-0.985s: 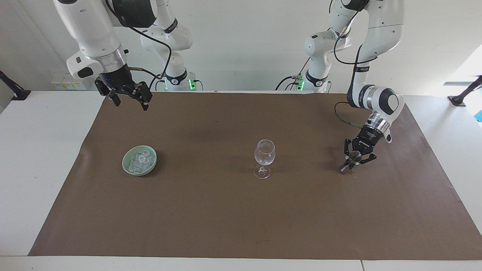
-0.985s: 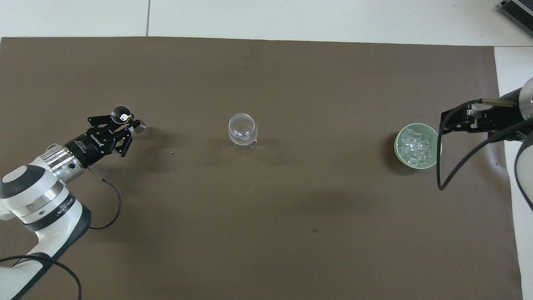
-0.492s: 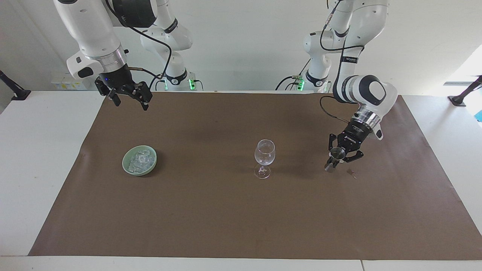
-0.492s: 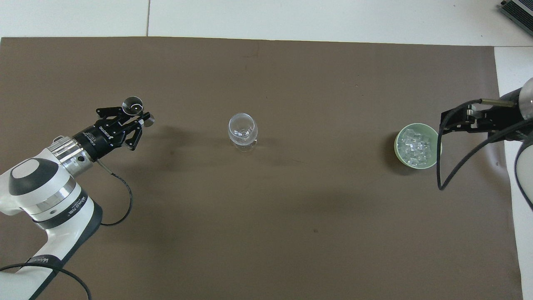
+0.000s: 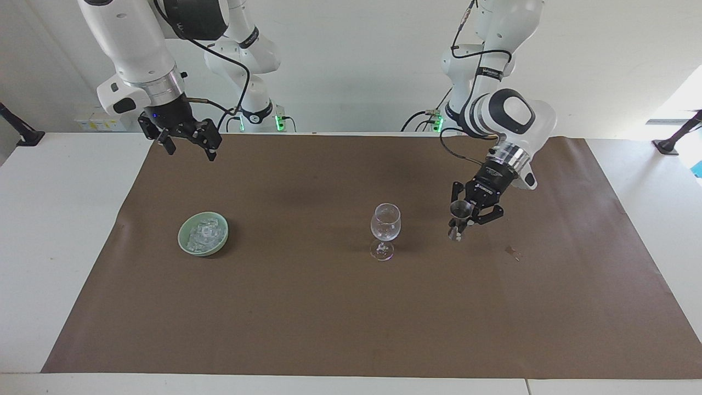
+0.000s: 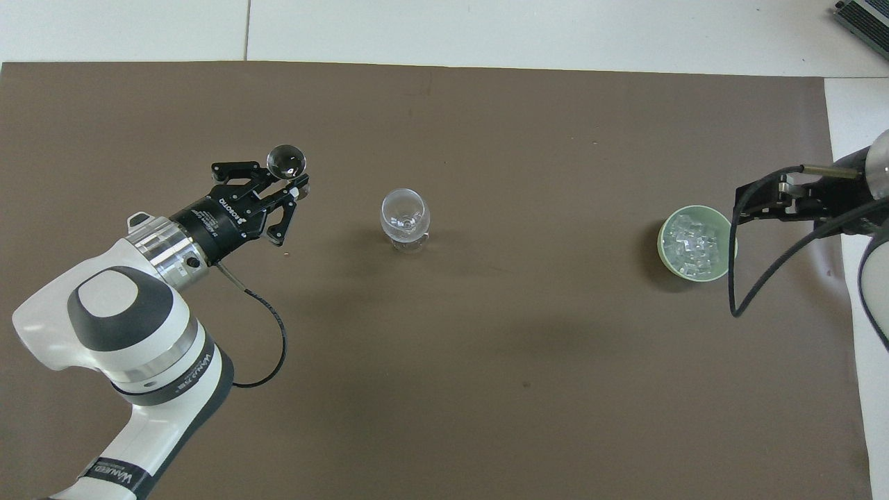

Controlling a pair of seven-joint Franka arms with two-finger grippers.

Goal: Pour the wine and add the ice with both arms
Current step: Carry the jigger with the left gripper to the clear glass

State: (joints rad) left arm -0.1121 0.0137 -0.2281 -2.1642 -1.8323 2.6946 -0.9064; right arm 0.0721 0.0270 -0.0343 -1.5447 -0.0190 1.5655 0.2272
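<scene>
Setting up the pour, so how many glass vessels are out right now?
2. The wine glass stands mid-mat. The jigger is in the shut left gripper, above the mat beside it. None looks hidden.

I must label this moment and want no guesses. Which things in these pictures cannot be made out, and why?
- Whether the small metal measuring cup held in the left pincer contains wine: too small in both views.
- Number of clear ice cubes in the pale green bowl: piled together, too small.
- Right pincer: in the overhead view, largely cut off by the edge.
- Whether the clear wine glass holds anything: transparent, too small.
</scene>
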